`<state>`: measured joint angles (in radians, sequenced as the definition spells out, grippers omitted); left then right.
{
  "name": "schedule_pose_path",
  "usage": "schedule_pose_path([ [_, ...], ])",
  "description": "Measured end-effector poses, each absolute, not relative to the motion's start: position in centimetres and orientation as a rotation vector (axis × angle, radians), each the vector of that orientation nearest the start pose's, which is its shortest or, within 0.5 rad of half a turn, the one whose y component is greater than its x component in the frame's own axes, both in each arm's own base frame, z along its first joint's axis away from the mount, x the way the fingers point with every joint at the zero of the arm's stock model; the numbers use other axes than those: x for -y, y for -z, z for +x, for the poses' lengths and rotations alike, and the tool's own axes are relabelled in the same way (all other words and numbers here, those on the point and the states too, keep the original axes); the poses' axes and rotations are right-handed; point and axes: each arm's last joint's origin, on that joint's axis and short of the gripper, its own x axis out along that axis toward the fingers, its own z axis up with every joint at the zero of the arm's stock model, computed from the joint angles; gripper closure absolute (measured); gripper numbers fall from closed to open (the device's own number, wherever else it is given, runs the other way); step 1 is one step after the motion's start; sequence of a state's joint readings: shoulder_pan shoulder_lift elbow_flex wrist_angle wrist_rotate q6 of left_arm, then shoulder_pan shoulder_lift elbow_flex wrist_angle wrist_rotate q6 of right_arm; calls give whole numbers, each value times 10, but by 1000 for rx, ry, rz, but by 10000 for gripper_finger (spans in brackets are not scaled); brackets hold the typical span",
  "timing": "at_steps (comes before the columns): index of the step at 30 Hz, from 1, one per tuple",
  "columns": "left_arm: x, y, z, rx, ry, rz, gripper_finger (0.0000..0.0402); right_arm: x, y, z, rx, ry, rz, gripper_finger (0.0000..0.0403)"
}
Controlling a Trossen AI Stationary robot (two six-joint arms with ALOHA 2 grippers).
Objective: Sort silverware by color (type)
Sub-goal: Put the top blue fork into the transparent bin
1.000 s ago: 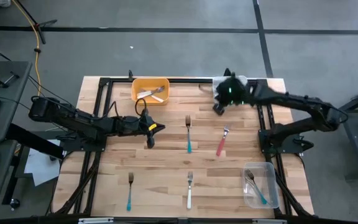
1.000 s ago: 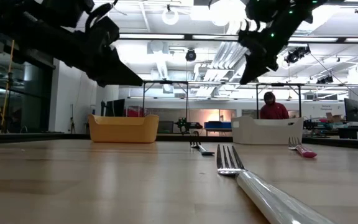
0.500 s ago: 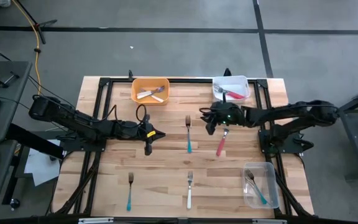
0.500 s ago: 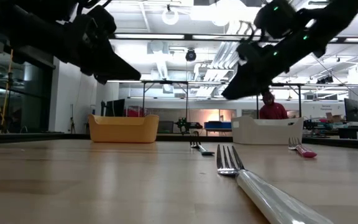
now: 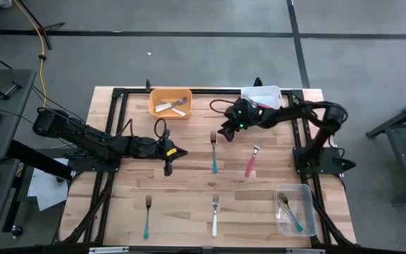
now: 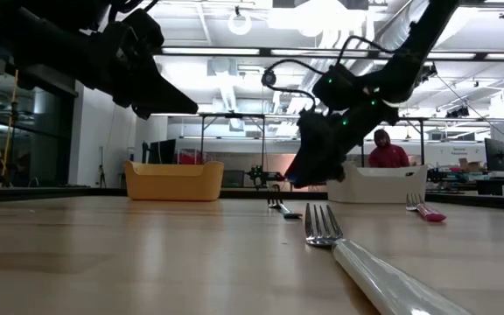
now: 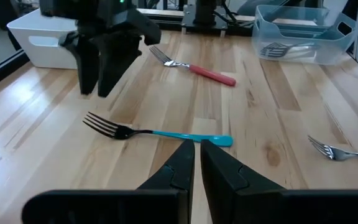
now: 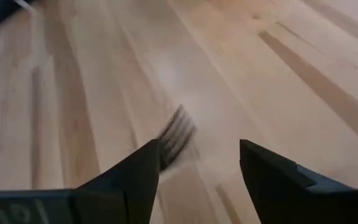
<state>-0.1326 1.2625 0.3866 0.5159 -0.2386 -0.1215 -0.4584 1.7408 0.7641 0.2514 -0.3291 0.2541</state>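
Note:
A teal-handled fork (image 5: 213,152) lies mid-table, its head (image 7: 101,122) toward the far edge. My right gripper (image 5: 225,130) hovers open low over that head; in the right wrist view the tines (image 8: 178,138) show just beyond one finger (image 8: 143,163), apart from it. My left gripper (image 5: 169,156) is shut with nothing in it, left of the fork, above the table. A red-handled fork (image 5: 251,161) lies right of centre. A white-handled fork (image 5: 215,215) and another teal one (image 5: 147,215) lie near the front edge.
An orange bin (image 5: 170,103) with white-handled forks stands at the far edge. The right arm partly covers a white bin (image 5: 266,93) at the far right. A clear bin (image 5: 293,208) with teal forks sits front right. A person (image 6: 385,150) is in the room behind.
My right gripper has come away from the white bin at the far right, dropped toward the table and swung toward the left, tipping downward, until it hangs over the middle teal fork's head. Its fingers have opened on the way. No fork on the table has moved.

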Motion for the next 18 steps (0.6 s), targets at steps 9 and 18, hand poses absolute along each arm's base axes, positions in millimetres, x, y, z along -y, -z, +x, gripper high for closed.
schedule_pose_path([
  [9, 24, -171, 231, -351, -126, -52, 383, 141, -114, 310, -654, 181, 565, 190],
  [18, 24, -171, 231, -355, -126, -47, 383, 140, -111, 315, -657, 176, 559, 190],
])
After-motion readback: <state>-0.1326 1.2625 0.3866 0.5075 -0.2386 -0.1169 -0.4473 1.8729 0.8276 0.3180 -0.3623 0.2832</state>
